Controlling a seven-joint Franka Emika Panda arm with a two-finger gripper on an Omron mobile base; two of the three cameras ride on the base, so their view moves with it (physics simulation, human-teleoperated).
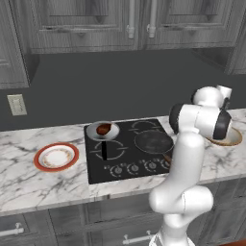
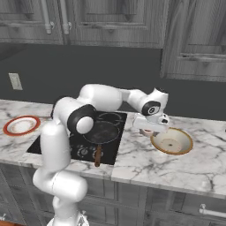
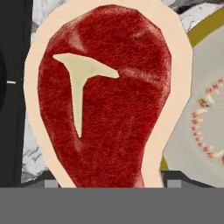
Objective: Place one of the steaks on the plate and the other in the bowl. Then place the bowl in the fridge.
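Big grey cabinets (image 1: 96,21) up top, dark backsplash, marble counter (image 1: 29,180) running the full width w/ a black cooktop (image 1: 126,166) set in the middle. The white arm (image 2: 103,99) reaches off to its right, past the cooktop, w/ the gripper (image 2: 149,130) low over the counter just beside the tan bowl (image 2: 174,143). Far the other way, well apart, sits the red-rimmed plate (image 1: 56,157), nothing on it. On the cooktop there's a dark skillet (image 1: 153,142) and a small silver pan (image 1: 102,130) holding the dark brown steak (image 1: 104,129). In the hand view, the red steak (image 3: 105,96) w/ pale edge is held up off the marble in the gripper, next to the bowl's rim, not in it. Jaws look spread wide to either side of the meat, gripping it as far as I can tell; fingertips are barely visible. Looks like the step in hand is carrying the red steak to the bowl. Next move prob calls for a short shift over the rim, then letting go of the thin flat piece.
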